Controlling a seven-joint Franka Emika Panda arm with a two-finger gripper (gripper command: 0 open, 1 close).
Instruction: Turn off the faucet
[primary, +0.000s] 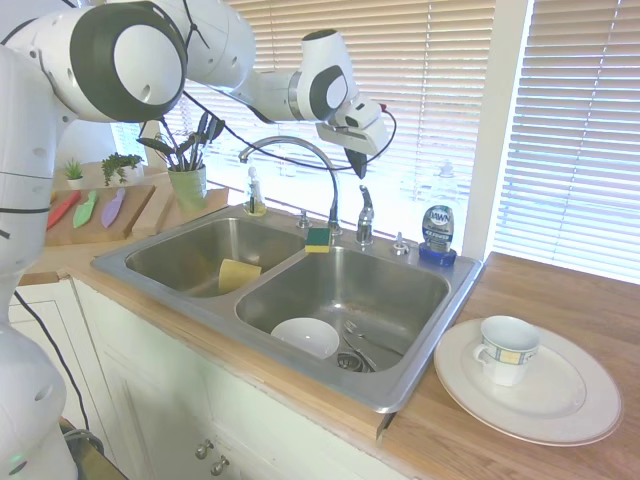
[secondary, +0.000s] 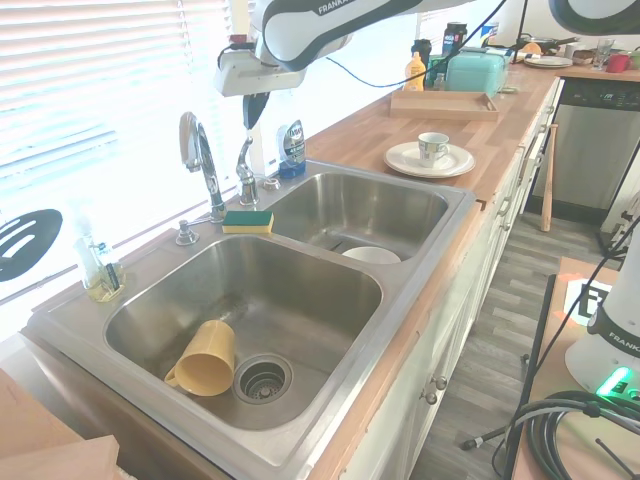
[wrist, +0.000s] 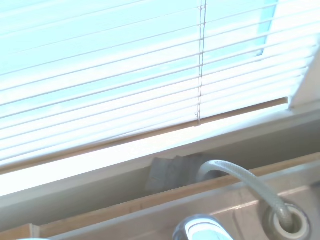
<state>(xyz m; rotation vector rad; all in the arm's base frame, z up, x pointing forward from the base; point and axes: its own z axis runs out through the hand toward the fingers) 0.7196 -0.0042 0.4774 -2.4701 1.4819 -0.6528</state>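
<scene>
Approach step: hand above the faucet handle.
First exterior: hand (primary: 360, 165), fingers narrow and empty, hangs over the faucet (primary: 364, 216) behind the sink (primary: 440, 320). Second exterior: same gap; next it must drop. Wrist: blinds (wrist: 125, 65), sill, a clear hose and part of the faucet.

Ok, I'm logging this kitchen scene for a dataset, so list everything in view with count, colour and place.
faucet: one, chrome, behind the sink divider; lever handle upright
sink: one, steel, two basins
sponge: one, yellow-green, on the rim by the spout base
yellow cup: one, on its side in the basin by the drain
white bowl: one, in the other basin
dish soap bottle: one, blue label, back rim
small soap bottle: one, clear, back rim
plates: two, white, on the wooden counter
mug: one, white, on a plate
utensil pot: one, green, by the window
end effector: one, dark fingers, above the lever handle, not touching
</scene>
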